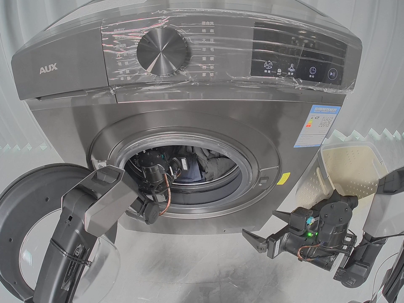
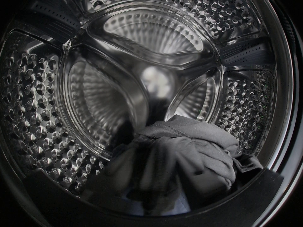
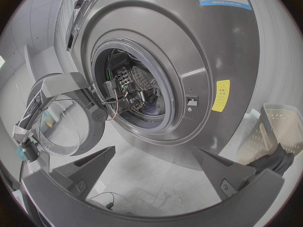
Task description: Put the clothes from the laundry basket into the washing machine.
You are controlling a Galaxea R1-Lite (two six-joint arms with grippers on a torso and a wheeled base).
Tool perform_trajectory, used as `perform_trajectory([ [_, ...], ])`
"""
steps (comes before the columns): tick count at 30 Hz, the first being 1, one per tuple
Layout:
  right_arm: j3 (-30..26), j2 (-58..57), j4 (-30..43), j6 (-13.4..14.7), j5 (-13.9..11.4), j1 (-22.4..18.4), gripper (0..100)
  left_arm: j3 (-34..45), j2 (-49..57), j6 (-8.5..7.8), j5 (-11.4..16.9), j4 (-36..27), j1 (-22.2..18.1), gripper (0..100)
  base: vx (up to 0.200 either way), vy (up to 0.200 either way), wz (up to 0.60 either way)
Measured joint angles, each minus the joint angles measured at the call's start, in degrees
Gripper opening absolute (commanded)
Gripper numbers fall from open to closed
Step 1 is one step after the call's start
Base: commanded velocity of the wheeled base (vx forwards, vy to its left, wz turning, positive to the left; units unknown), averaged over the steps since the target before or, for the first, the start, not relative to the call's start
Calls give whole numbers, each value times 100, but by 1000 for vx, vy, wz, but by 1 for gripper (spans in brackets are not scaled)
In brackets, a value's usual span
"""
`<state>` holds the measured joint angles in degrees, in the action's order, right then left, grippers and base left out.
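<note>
One washer [image 1: 210,110], one basket [image 1: 353,169] at right; left gripper [image 1: 185,165], state untellable, sits in the drum [image 2: 31,95] beside one grey pile [image 2: 189,152]; right gripper [image 1: 267,226] gapes empty near the basket's dark garment [image 3: 277,161].

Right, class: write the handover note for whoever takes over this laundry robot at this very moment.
Left gripper: inside the drum, state unclear.
Right gripper: open, empty, low beside the laundry basket.
Done: grey clothes lie in the washing machine; door open.
Left: a dark garment hangs at the basket's edge; load it, probably with the right arm.
</note>
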<state>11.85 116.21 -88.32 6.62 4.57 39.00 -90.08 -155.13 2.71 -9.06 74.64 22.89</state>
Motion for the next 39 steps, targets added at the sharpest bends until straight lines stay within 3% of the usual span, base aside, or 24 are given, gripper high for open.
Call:
perform_trajectory([
  [10, 0, 16, 2, 5, 0, 0, 100, 868, 302, 20, 2, 66, 161, 100, 0, 0, 0],
  [23, 0, -1, 2, 0, 0, 5, 100, 3055, 1535, 33, 9, 271, 677, 100, 0, 0, 0],
  [33, -24, -34, 2, 2, 0, 9, 100, 4229, 2230, 79, 22, 946, 1184, 100, 0, 0, 0],
  [39, -59, -72, 2, 5, 0, -6, 100, 4994, 2571, 222, 17, 1201, 1447, 100, 0, 0, 0],
])
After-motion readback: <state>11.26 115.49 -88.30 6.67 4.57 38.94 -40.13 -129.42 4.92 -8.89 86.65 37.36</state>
